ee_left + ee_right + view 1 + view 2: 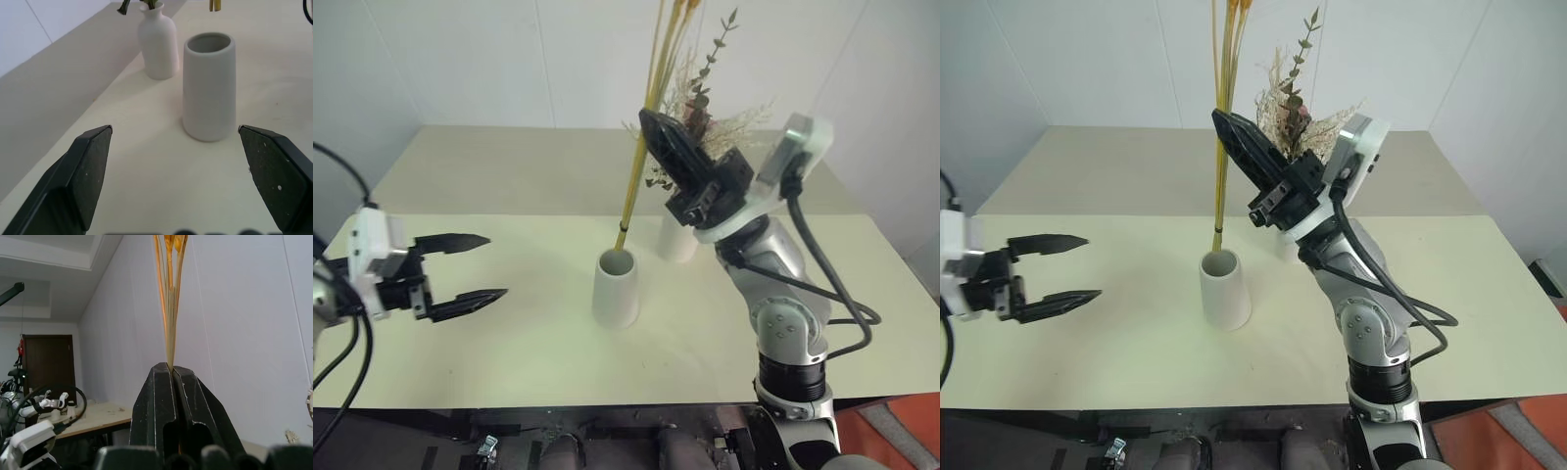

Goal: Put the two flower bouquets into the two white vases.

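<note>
We find the yellow stalk bunch (pixel 641 147) held upright above the table (pixel 509 186), its lower tips just above the mouth of the cone vase (pixel 615 289). The right claw (pixel 651 122) is clamped shut on the stalks partway up, pointing up and to the left. In the right wrist view the stalks (pixel 169 298) rise from between the closed fingers (pixel 159 401).

The cone vase stands near the middle of the table. The bottle vase (pixel 677 238) stands just beyond it to the right, partly hidden by the right arm. It holds the dried bunch (pixel 710 113), whose sprigs spread above the claw. In the left wrist view we see both vases apart, the bottle vase (pixel 157 41) farther than the cone vase (pixel 209 88).

The left claw (pixel 465 266) hangs over the left side of the table, well apart from both vases. Its fingers (pixel 450 241) stand wide open and hold nothing.
</note>
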